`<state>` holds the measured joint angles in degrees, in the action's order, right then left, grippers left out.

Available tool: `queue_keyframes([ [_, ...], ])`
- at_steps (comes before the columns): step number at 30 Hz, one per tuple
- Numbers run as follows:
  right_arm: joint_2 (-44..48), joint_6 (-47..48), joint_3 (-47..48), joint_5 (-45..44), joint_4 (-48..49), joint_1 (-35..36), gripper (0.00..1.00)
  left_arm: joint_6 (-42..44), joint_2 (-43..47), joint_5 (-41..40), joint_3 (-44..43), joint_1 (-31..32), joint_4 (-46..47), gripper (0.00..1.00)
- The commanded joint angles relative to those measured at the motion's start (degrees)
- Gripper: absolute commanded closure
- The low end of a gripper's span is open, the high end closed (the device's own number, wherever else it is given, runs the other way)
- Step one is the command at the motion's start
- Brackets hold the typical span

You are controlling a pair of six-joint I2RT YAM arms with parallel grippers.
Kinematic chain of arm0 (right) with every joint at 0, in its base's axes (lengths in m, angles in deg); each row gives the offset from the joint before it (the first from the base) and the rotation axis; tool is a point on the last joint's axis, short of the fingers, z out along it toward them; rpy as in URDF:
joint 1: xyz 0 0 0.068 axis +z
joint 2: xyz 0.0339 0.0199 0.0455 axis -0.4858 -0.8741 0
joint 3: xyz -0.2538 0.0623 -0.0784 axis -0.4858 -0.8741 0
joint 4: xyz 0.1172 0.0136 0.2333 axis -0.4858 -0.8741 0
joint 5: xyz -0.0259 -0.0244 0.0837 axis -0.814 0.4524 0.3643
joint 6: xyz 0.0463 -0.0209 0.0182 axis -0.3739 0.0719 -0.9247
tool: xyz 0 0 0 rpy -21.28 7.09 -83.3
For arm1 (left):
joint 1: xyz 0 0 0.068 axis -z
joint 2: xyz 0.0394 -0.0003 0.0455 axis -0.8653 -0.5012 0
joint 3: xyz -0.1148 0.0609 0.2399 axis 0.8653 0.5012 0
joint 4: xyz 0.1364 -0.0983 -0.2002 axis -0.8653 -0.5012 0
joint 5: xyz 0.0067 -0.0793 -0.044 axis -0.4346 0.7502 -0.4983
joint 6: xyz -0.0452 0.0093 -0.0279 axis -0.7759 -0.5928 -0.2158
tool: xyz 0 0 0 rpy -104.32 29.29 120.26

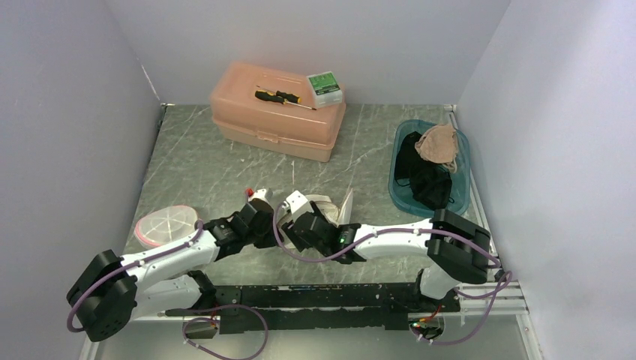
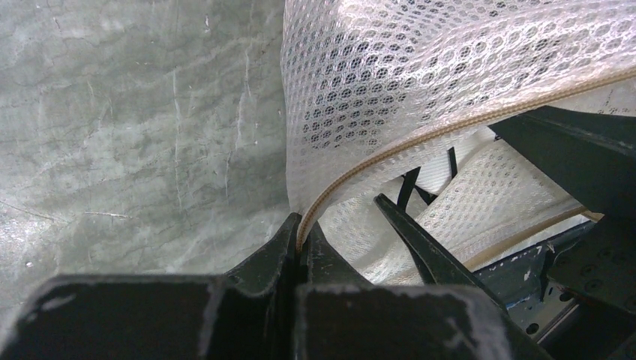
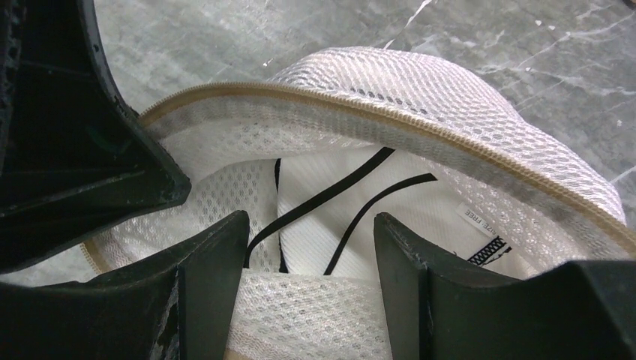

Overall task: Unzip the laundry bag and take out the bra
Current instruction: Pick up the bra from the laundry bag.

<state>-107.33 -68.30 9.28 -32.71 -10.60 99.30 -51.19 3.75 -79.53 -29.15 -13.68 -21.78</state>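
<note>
White honeycomb-mesh laundry bag (image 3: 450,97) lay on the grey marbled tabletop (image 2: 112,112) between the two arms, its beige zip (image 3: 480,150) already run open so the mouth gaped wide. Inside lay the white bra with black straps (image 3: 352,187), resting on the bag's lower layer and wholly within the pouch.

The left tool (image 2: 302,238) was clenched on the zip edge at the corner of the mouth, pinning that rim. The right tool (image 3: 311,247) stood released, its dark fingers (image 3: 214,255) spread at the opening with the bra just beyond them.

The step in hand looked like the reach for the bra. To do it well, the right tool should pass under the upper rim and close on bra cloth or a strap alone, not on mesh. The left hold should keep the bag down so the garment slides out without dragging the bag along.

Farther back stood a peach plastic toolbox (image 1: 277,112) and a teal bin of garments (image 1: 465,187).
</note>
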Motion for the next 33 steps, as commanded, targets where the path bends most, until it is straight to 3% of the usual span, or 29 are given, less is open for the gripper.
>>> queue_keyframes([
  [1,0.3,-0.1,2.3,-3.0,2.8,0.2,0.34,-0.1,0.6,0.4,0.3,0.3,1.6,0.97],
  [11,1.7,0.6,3.5,-2.7,2.4,0.6,0.34,-0.3,0.0,0.6,0.0,0.3,1.9,0.97],
  [33,-11.8,-2.1,10.3,-8.5,-7.1,0.4,0.36,-1.4,2.7,1.3,0.2,0.2,1.3,0.97],
])
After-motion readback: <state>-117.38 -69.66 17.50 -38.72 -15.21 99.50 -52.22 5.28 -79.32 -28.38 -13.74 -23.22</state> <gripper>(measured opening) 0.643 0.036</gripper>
